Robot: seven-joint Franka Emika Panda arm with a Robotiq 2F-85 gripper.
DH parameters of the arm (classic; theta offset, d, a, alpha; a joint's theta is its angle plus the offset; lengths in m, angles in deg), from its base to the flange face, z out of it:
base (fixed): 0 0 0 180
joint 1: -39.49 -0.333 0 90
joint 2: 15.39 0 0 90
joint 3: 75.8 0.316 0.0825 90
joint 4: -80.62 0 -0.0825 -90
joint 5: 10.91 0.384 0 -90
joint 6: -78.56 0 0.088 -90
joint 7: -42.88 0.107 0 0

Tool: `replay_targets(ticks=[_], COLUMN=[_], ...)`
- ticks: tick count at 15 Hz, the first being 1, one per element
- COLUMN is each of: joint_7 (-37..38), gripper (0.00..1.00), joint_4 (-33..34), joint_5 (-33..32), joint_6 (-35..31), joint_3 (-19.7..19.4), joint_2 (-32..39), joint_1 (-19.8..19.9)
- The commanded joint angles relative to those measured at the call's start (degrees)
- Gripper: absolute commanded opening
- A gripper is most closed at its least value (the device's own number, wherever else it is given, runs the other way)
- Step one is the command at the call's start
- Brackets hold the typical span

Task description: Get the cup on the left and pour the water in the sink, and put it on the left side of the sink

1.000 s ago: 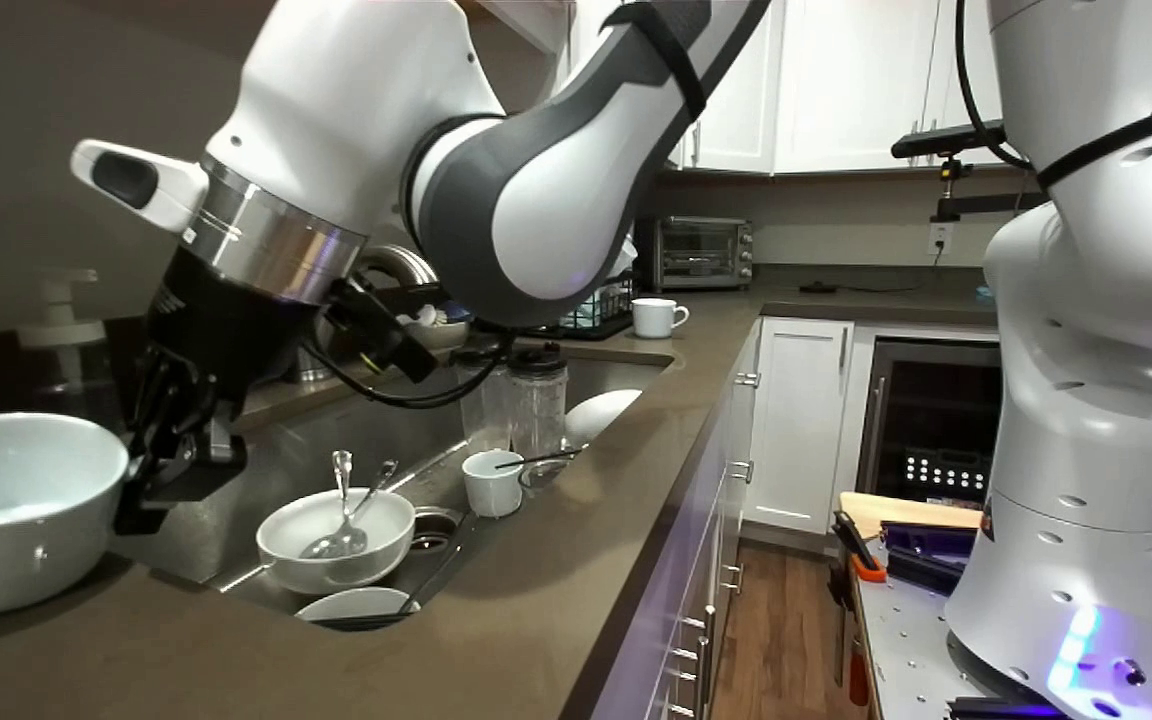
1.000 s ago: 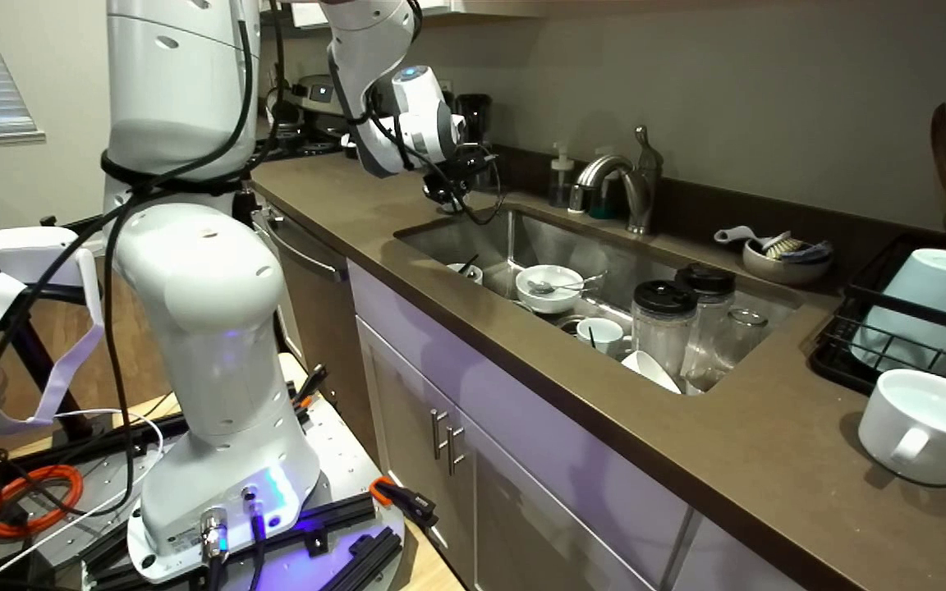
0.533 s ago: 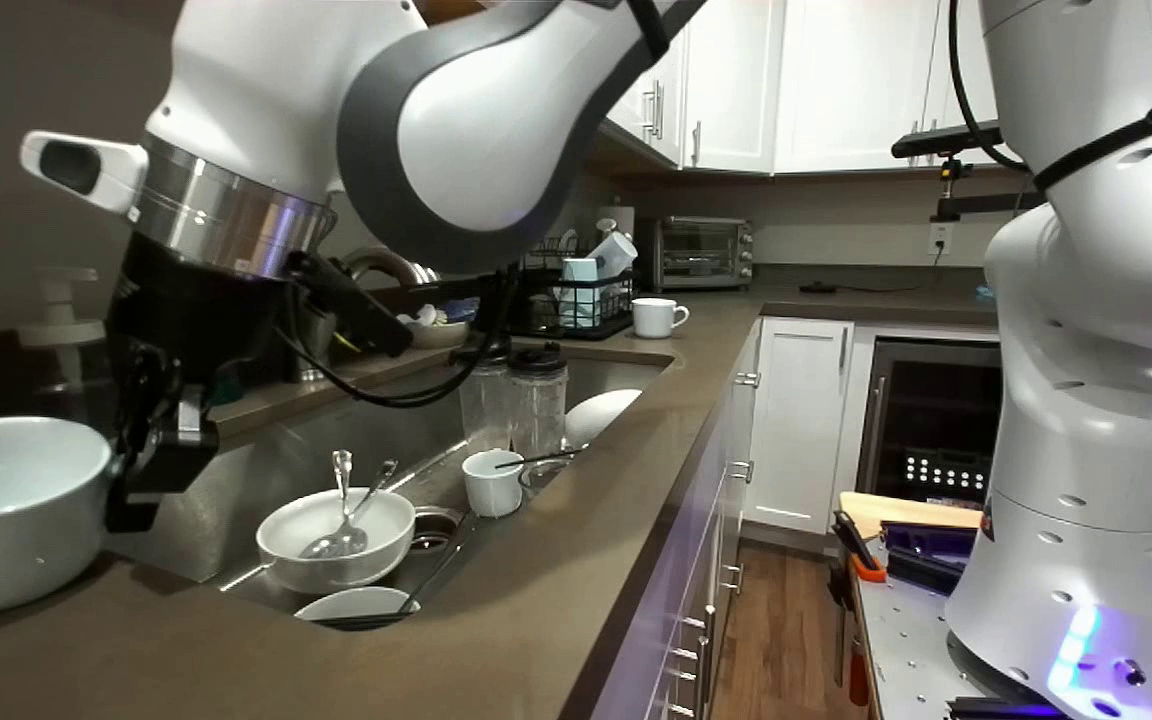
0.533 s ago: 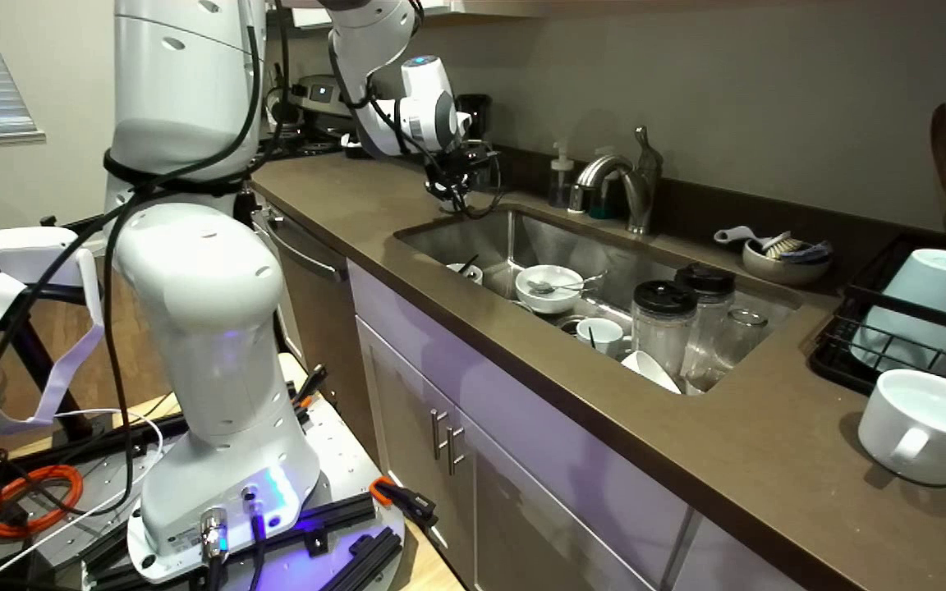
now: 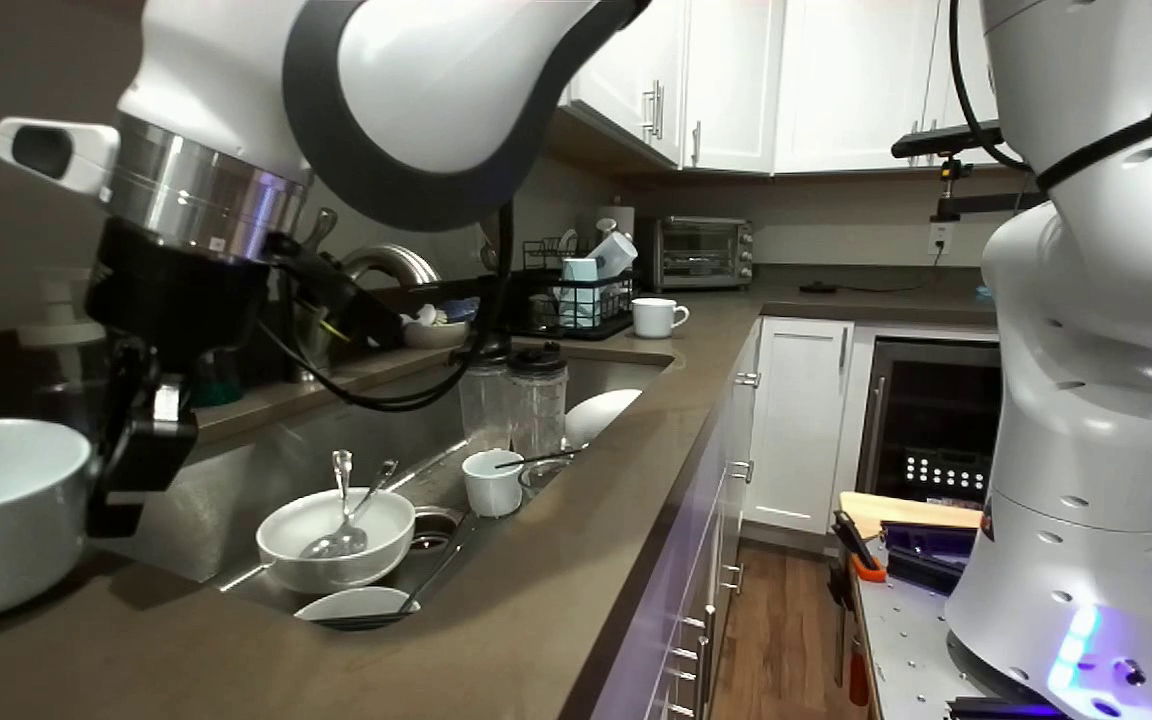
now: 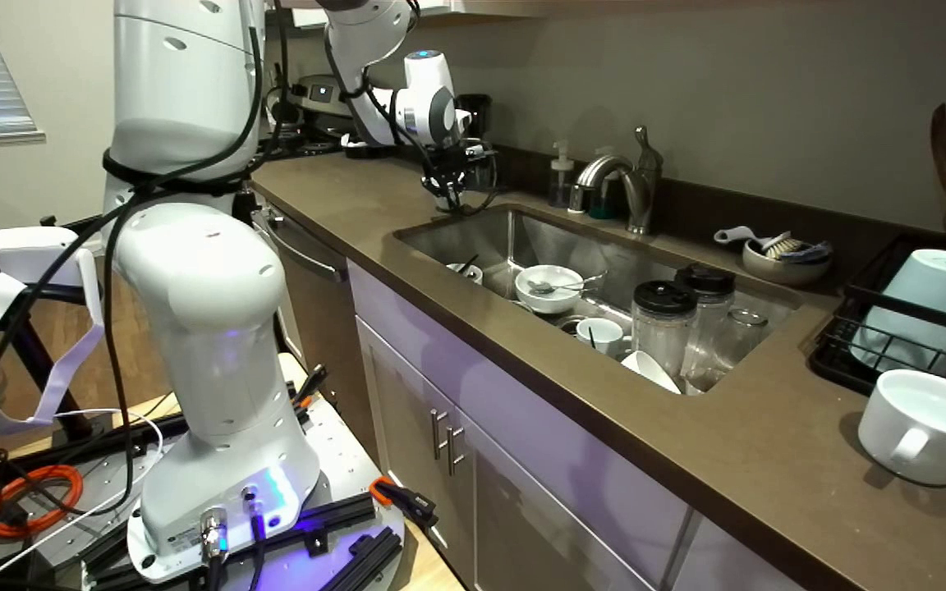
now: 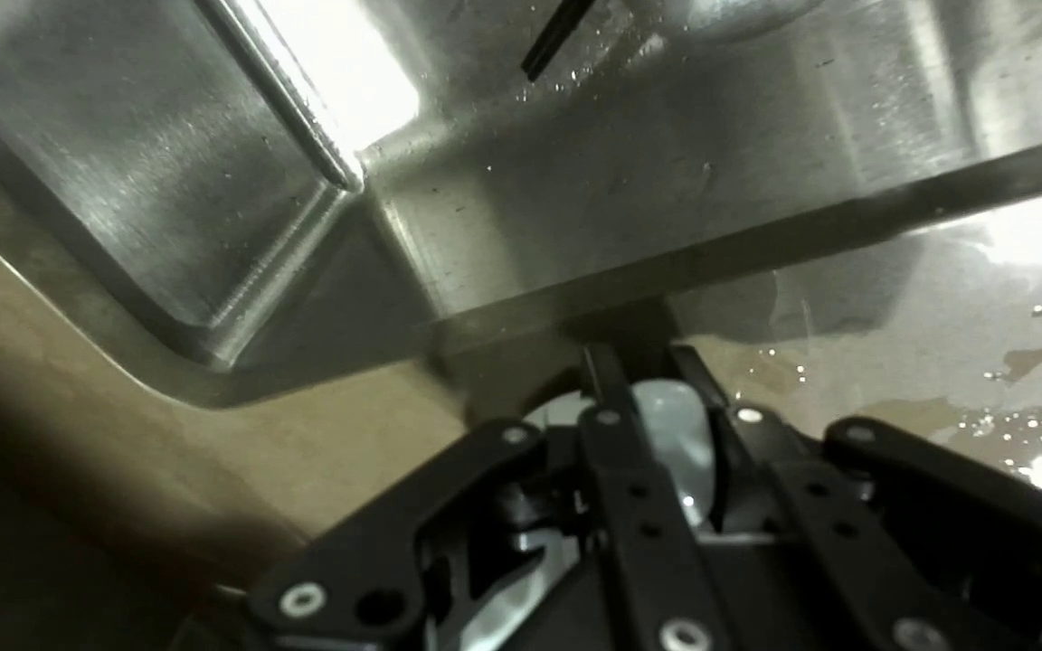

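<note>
One white cup (image 5: 4, 530) has our eye in an exterior view, upright beside the sink (image 5: 276, 460), the gripper (image 5: 111, 512) at its side. In an exterior view we trace the arm (image 6: 428, 78) to the sink's far corner, the cup hard to make out. Wrist view: we see narrowed fingers (image 7: 610, 398) pinching the cup's pale handle (image 7: 679, 443)!

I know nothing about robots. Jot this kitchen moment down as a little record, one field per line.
Gripper: holding the large cup by its handle
Cup position: upright beside the sink, over the counter; touching unclear
Cup contents: cannot tell
In the sink, among others: bowl with spoon, small cup, lidded jars
Beside the dish rack: mug
</note>
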Motion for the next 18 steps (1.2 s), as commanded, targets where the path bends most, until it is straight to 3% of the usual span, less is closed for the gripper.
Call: replay_targets(ticks=[1,12,13,18], joint_7=[-2.8,-0.5,-0.5,-0.5], gripper=[0.07,0.06,0.16,0.16], joint_4=[1.6,0.4,0.4,0.4], joint_5=[3.2,2.6,2.6,2.6], joint_6=[1.7,0.2,0.1,0.1], joint_3=[-0.2,-1.1,-1.2,-1.3], joint_2=[-0.2,0.8,0.9,0.9], joint_1=[-0.7,-3.6,-3.9,-3.9])
